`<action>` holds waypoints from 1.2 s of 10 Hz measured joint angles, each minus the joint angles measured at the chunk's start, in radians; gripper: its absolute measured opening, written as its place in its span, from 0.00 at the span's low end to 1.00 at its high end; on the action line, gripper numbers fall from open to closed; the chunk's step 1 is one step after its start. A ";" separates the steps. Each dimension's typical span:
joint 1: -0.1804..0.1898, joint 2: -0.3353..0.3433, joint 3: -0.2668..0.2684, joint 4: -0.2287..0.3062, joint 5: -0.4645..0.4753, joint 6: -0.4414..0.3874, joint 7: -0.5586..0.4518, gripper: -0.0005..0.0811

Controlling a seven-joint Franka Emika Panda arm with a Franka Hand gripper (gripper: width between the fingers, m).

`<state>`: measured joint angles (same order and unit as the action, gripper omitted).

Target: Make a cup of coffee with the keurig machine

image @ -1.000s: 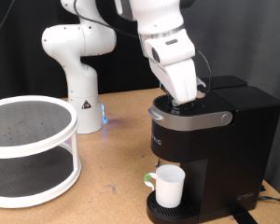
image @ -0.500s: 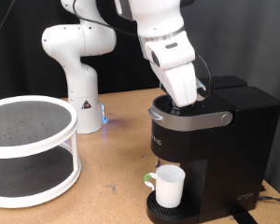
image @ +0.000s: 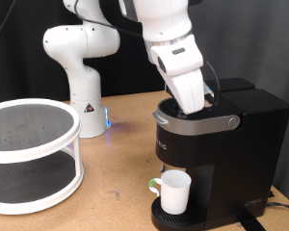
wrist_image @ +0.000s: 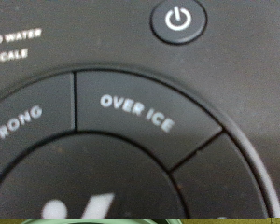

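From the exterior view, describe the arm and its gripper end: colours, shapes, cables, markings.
The arm is glossy white with rounded, bulbous segments. Its white hand housing tapers to a blocky end over the keurig machine. A thin black cable runs down beside it. The base is white, with a small warning triangle and a blue light low down. The fingers are hidden.
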<state>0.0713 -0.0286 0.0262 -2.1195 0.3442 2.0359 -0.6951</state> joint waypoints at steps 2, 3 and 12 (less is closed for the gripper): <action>-0.003 0.034 -0.001 0.050 0.029 -0.100 -0.012 0.01; -0.004 0.049 -0.001 0.073 0.042 -0.141 -0.024 0.01; -0.003 0.069 0.001 0.101 0.018 -0.167 -0.003 0.01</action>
<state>0.0685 0.0400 0.0275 -2.0189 0.3625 1.8688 -0.6981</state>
